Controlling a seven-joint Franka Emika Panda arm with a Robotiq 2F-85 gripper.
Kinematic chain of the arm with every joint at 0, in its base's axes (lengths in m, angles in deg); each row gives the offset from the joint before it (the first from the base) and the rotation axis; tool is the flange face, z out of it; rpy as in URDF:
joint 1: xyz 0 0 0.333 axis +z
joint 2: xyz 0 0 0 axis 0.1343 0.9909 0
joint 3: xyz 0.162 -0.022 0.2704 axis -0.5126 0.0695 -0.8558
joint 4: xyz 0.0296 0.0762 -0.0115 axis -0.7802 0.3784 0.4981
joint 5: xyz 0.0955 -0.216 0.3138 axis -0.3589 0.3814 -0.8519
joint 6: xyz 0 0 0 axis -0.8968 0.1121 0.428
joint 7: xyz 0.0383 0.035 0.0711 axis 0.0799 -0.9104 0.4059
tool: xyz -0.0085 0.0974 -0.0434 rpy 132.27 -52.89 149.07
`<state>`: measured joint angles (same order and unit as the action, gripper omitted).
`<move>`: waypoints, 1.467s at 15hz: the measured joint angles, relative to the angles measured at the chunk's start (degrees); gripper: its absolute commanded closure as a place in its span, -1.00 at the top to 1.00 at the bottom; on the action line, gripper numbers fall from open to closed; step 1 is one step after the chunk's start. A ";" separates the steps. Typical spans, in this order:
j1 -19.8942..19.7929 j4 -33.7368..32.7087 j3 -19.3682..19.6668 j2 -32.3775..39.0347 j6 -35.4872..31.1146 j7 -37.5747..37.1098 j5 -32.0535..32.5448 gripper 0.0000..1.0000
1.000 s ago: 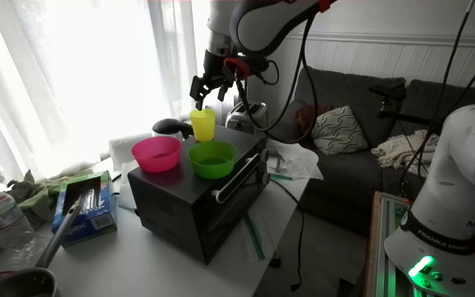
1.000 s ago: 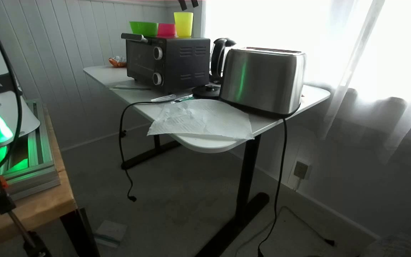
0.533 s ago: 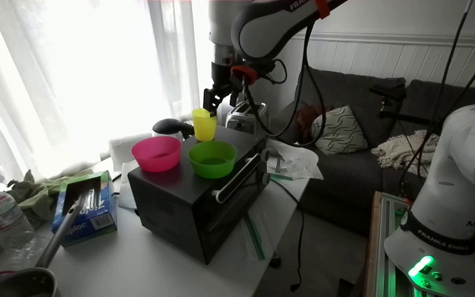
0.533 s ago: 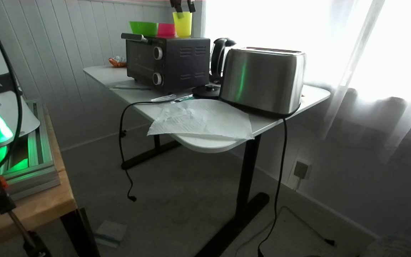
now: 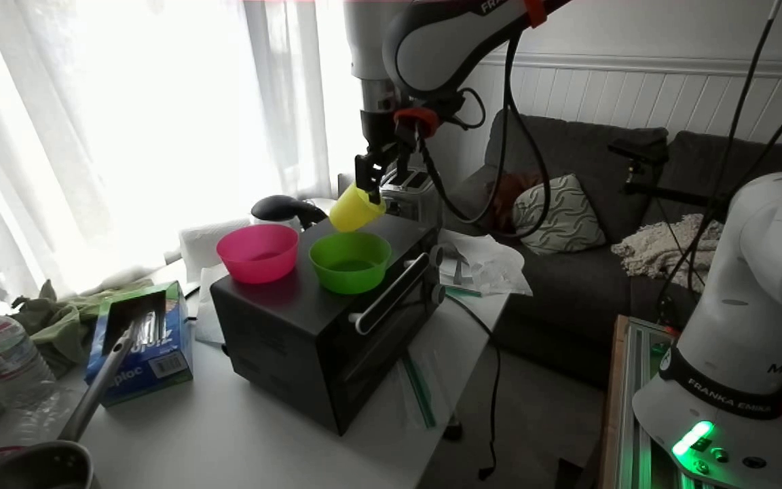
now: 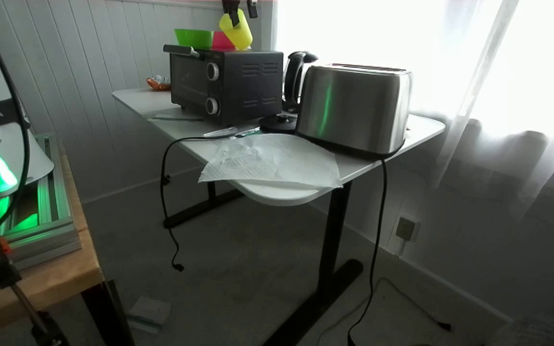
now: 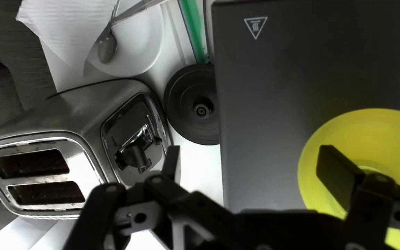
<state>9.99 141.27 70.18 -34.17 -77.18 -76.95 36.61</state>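
Presently: gripper (image 7: 250,158), jaws wide, 1 finger (image 7: 337,175) inside tilted yellow cup (image 5: 351,210); slow, light motion advised, lest it topple.

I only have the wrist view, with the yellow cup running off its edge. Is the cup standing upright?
Observer: No. In both exterior views the yellow cup is tilted, its mouth leaning toward the front of the toaster oven.
Operator: Is anything else on the oven, outside my view?
Observer: Yes, a green bowl and a pink bowl stand on top.
Operator: Which bowl is nearer the oven's front?
Observer: The green bowl; in an exterior view it sits close to the door handle.
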 measured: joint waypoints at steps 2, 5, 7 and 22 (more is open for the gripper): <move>0.00 0.00 0.08 -0.38 2.07 1.38 0.00 1.00; 0.00 0.00 0.25 -0.73 4.76 2.89 0.02 1.00; 0.00 0.00 0.37 -0.91 6.15 3.66 0.02 1.00; 1.55 -2.68 -0.55 -4.77 9.73 18.34 -1.67 1.00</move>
<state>11.54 138.59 69.63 -38.95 -67.45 -58.61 34.94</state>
